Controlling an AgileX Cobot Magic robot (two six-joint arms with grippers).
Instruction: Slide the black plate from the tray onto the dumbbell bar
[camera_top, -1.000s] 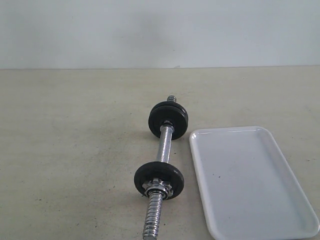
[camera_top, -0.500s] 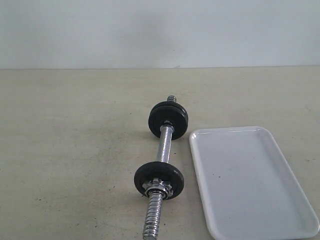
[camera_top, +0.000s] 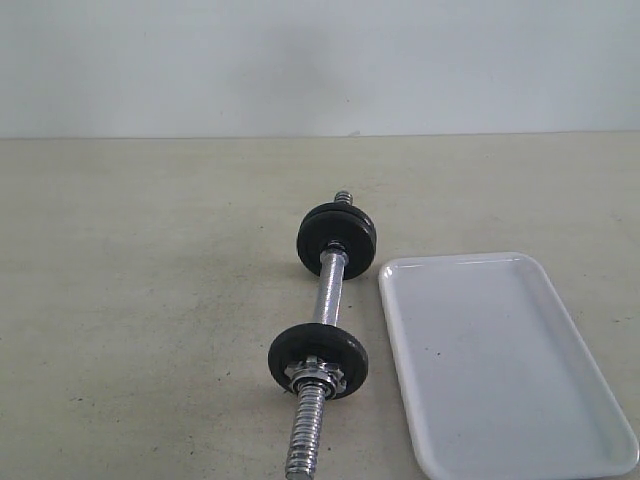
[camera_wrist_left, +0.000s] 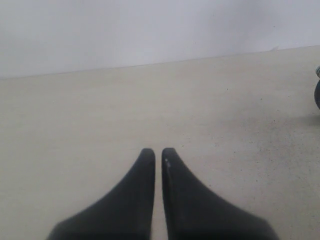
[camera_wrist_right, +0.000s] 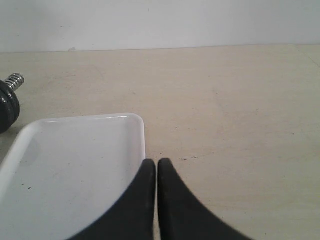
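Observation:
The dumbbell bar (camera_top: 327, 295) lies on the beige table, running from near to far. A black plate (camera_top: 342, 350) sits on its near part behind a chrome collar nut (camera_top: 318, 377). Two more black plates (camera_top: 337, 236) are stacked close together at its far end. The white tray (camera_top: 500, 360) lies just right of the bar with nothing in it. Neither arm shows in the exterior view. My left gripper (camera_wrist_left: 155, 152) is shut and empty over bare table. My right gripper (camera_wrist_right: 156, 162) is shut and empty by the tray's corner (camera_wrist_right: 135, 125).
The beige table (camera_top: 150, 300) stretches left of the bar and ends at a pale wall (camera_top: 320, 60) behind. In the right wrist view the bar's threaded end (camera_wrist_right: 15, 80) and a black plate (camera_wrist_right: 7, 105) show past the tray.

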